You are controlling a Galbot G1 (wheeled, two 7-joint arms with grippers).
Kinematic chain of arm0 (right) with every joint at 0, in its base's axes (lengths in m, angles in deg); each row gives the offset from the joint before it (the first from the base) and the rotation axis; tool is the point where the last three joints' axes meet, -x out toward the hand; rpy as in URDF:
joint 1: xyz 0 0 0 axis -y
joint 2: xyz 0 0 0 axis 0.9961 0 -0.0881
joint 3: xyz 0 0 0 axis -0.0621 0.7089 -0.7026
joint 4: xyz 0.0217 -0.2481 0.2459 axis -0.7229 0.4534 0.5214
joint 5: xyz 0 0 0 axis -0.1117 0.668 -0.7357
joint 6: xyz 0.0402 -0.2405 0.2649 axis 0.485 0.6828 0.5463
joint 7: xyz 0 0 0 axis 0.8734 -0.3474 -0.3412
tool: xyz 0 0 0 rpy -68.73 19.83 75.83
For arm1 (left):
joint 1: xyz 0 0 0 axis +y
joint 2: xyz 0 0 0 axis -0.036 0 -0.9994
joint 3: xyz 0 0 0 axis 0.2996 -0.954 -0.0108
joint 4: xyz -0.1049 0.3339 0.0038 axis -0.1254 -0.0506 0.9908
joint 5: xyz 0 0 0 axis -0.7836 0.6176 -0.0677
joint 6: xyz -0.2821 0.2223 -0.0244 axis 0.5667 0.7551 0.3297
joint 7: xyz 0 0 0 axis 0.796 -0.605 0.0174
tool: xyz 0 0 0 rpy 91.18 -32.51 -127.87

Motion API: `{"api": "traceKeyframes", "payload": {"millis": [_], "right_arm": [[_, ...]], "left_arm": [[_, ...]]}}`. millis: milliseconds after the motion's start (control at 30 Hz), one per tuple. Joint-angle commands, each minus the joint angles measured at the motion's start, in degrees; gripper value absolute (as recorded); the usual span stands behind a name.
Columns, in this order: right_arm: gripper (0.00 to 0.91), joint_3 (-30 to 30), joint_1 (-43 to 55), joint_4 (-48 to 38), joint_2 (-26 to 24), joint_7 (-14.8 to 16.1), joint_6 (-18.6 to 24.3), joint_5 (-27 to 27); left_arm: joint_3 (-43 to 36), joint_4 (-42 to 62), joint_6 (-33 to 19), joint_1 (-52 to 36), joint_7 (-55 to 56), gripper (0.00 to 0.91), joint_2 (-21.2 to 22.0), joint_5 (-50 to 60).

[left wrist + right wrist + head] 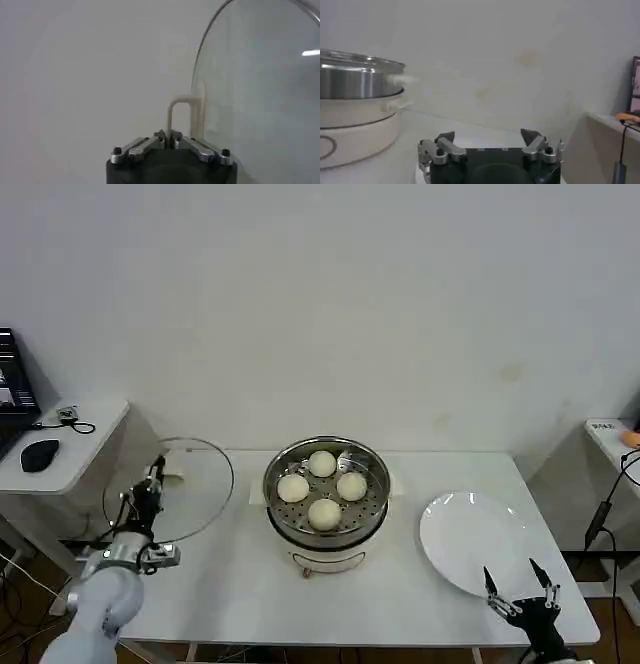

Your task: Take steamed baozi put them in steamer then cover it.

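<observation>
Glass lid up, clamped by its handle; four buns already loaded.

Cover (170, 489) held tilted on edge at table's left, apart from steamer (326, 489), left gripper (169, 141) clenched on pale handle (182, 116). Likely rigid, fairly heavy, smooth and breakable; handle judged the only safe hold, rim and glass best left alone. Steamed baozi (322, 488) sat in the basket mid-table, probably soft and light. Right gripper (522, 588) parked with fingers spread near emptied plate (470, 539).
</observation>
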Motion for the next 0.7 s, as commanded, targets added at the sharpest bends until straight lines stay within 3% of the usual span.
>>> {"api": "traceKeyframes", "payload": {"millis": [33,200,400,700], "right_arm": [[0.907,0.8,0.3,-0.4,0.2,1.3,1.0,1.8],[0.907,1.9,0.2,-0.3,1.5,1.2,1.3,3.6],[0.907,2.2,0.1,-1.0,1.0,1.0,1.5,4.2],[0.907,4.0,1.3,-2.8,0.8,0.7,1.1,5.1]], "left_arm": [[-7.7,-13.3,12.2,-2.6,-9.3,0.0,-4.3,-5.2],[-16.5,-16.1,17.8,-8.7,-15.9,0.0,-2.6,-0.3],[-21.8,-16.4,22.7,-13.3,-22.6,0.0,4.5,9.0],[-26.1,-10.9,24.0,-14.3,-26.2,0.0,20.7,20.5]]}}
